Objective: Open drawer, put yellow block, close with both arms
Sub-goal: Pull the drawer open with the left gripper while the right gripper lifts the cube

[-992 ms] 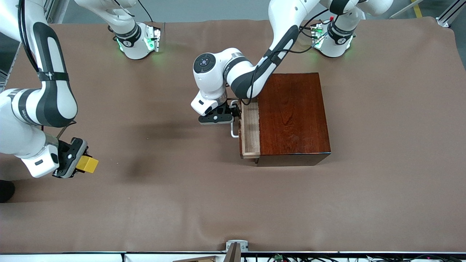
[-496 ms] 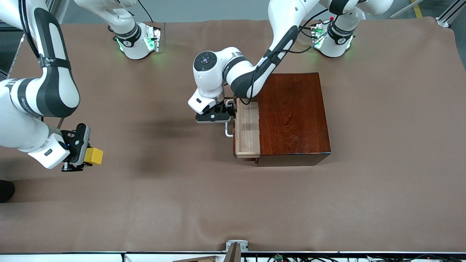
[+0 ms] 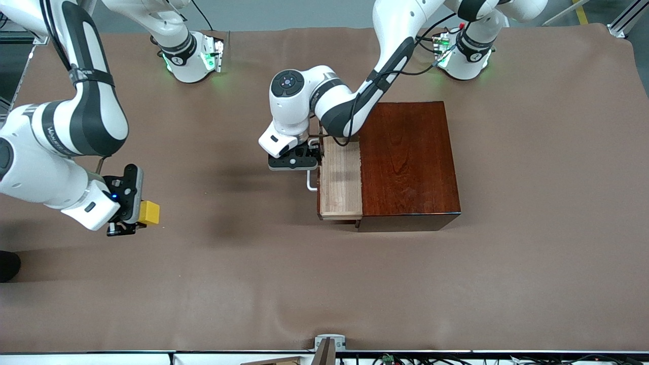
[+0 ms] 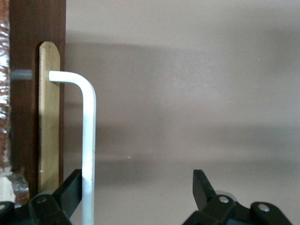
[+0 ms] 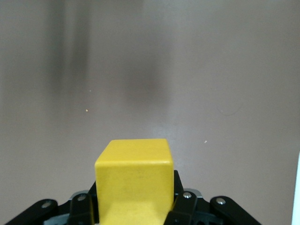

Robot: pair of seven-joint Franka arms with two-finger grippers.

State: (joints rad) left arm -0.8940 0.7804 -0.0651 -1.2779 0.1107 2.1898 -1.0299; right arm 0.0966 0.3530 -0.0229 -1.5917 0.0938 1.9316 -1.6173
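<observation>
The dark reddish-brown wooden box [image 3: 408,157] stands near the left arm's base. Its drawer [image 3: 340,177] is pulled partly out toward the right arm's end, showing its light wood lining. My left gripper [image 3: 310,153] is open at the white bar handle [image 3: 309,183]. In the left wrist view the handle [image 4: 88,140] rests against one finger [image 4: 70,187], with the other finger [image 4: 200,185] well apart. My right gripper [image 3: 143,215] is shut on the yellow block [image 3: 150,212], held above the table toward the right arm's end. The yellow block [image 5: 134,176] fills the space between its fingers.
A brown cloth [image 3: 253,279] covers the table. The left arm's forearm and elbow [image 3: 350,109] hang over the box's corner and the drawer's farther end. A small bracket [image 3: 328,344] sits at the table's nearest edge.
The drawer has slid farther out of the box, with the left gripper moving along with the handle. The right gripper has carried the yellow block some way toward the box.
</observation>
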